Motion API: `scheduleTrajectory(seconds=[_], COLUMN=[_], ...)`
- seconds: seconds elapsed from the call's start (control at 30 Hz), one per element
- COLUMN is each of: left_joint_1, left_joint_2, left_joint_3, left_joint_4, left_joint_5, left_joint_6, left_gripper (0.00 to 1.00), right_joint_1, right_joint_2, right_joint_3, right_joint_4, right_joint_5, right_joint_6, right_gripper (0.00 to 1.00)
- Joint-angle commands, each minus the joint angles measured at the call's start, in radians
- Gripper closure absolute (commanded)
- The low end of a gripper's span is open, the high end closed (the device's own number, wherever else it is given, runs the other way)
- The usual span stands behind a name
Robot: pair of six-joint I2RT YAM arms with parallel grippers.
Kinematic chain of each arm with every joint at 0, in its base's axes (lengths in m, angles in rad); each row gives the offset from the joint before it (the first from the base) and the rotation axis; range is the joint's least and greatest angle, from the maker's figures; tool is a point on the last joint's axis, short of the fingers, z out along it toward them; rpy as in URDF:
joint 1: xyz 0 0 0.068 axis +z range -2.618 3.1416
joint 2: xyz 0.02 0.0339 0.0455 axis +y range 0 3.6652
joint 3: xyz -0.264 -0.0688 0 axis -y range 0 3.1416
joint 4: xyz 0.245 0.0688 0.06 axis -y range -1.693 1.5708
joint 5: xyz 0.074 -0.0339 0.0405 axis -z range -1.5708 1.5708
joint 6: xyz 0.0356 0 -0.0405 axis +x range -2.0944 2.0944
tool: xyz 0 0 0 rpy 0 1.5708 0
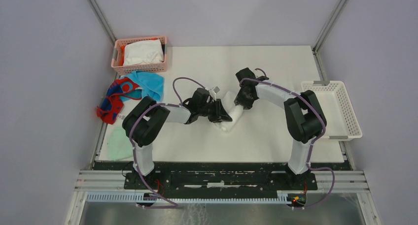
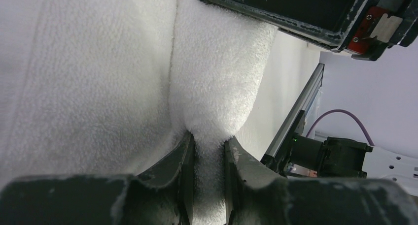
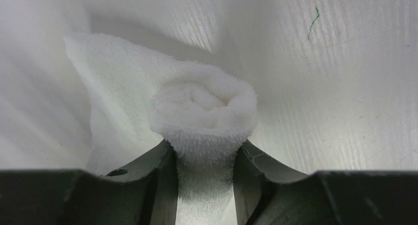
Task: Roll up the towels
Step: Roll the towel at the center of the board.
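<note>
While the left gripper and right gripper pinch opposite ends of the white towel, uneven pulling could unroll it.

Tight in the middle: the left gripper and right gripper meet on the white towel, blocking any straight pass across. Open worktop lies far right and along the near edge. The left side is cluttered with a pink basket, turquoise towel and red towel — mint cloth at the near corner. A white basket bounds the right edge.
</note>
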Motion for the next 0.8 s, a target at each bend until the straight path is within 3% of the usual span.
scheduleTrajectory(seconds=[0.0, 0.17, 0.33, 0.53, 0.77], left_joint_1=[-0.009, -0.015, -0.079, -0.319, -0.545], left_joint_2=[-0.006, -0.12, -0.283, -0.374, -0.263], left_joint_3=[-0.085, -0.125, -0.098, 0.013, 0.151], left_joint_4=[-0.122, -0.184, -0.372, -0.544, -0.531], left_joint_5=[-0.087, -0.18, -0.425, -0.932, -1.342], left_joint_6=[-0.045, -0.018, 0.071, 0.206, 0.44], left_gripper=[0.73, 0.56, 0.45, 0.32, 0.26], right_joint_1=[0.006, 0.028, 0.047, 0.067, 0.072], right_joint_2=[0.032, 0.04, 0.051, 0.065, 0.072], right_joint_3=[0.048, 0.077, 0.083, 0.091, 0.097], right_joint_4=[-0.085, -0.112, -0.118, -0.121, -0.121], right_joint_5=[0.061, 0.066, 0.04, 0.029, 0.004], right_joint_6=[-0.017, -0.029, -0.032, -0.028, -0.036], right_gripper=[0.61, 0.77, 0.83, 0.87, 0.87])
